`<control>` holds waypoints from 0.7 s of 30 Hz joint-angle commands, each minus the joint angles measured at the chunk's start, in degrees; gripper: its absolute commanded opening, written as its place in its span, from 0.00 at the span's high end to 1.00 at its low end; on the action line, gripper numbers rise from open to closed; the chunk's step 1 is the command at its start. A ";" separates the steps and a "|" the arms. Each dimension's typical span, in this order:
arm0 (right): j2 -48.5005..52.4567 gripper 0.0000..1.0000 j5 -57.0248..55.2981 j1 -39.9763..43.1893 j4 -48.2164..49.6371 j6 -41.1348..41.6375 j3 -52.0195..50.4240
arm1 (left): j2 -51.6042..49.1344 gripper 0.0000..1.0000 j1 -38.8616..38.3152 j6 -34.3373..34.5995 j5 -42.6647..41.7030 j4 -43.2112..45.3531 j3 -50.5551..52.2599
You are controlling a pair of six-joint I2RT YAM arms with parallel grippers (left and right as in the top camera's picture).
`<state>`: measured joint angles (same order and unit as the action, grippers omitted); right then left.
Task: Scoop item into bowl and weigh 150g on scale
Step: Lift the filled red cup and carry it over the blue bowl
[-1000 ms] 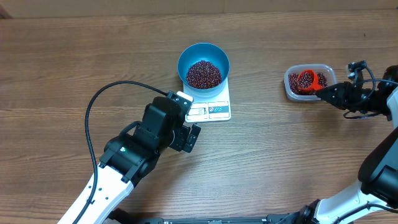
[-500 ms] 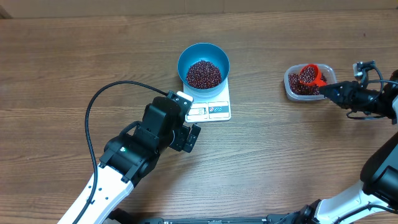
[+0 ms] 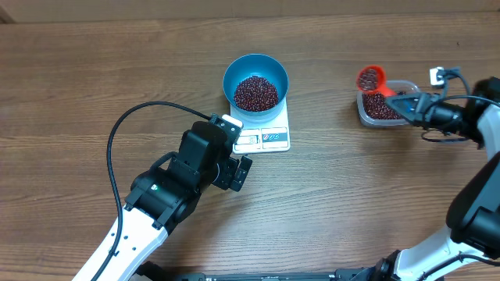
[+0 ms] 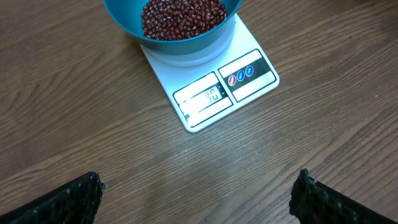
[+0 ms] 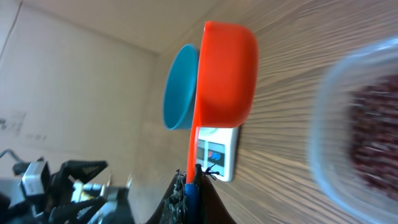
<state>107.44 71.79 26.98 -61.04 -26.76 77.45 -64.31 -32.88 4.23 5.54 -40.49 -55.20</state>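
Beans [image 4: 183,15] lie in the blue bowl [image 4: 186,51] on the scale [image 4: 214,106]; the left gripper's [image 4: 196,194] jaws stand wide apart.

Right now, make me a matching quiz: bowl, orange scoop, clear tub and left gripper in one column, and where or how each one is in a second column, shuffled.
Column one:
1. bowl
2. orange scoop
3. clear tub
4. left gripper

Column two:
A. open, holding nothing
B. standing on the scale
C. clamped in the right gripper
D. straight on the table, with beans inside

Pairs: 1-B, 2-C, 3-D, 4-A
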 commanded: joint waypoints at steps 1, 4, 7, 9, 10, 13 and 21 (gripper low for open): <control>0.39 0.96 3.43 -4.11 0.48 -0.11 -0.35 | -0.20 0.01 0.24 -1.03 -0.70 0.20 -0.02; 0.39 0.96 4.90 -7.74 1.22 -0.11 -0.35 | -0.20 0.01 0.24 -1.03 -0.70 0.22 -0.02; 0.39 0.96 6.36 -11.32 3.06 -0.09 -0.15 | -0.20 0.01 0.24 -1.03 -0.70 0.20 -0.02; 0.39 0.96 6.34 -13.53 5.07 0.98 -0.07 | -0.20 0.01 0.24 -1.03 -0.70 0.20 -0.02; 0.39 0.96 6.32 -14.73 6.82 2.95 -0.07 | -0.20 0.00 0.24 -1.03 -0.70 0.20 -0.02; 0.39 0.96 6.29 -17.77 11.93 7.93 -0.09 | -0.20 0.01 0.24 -1.03 -0.70 0.20 -0.02; 0.39 0.96 1.64 -24.74 26.38 20.96 -0.09 | -0.20 0.00 0.24 -1.03 -0.70 0.22 -0.02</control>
<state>107.44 75.22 4.03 -36.64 -12.40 77.30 -64.31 -32.88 4.23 5.54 -40.53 -55.20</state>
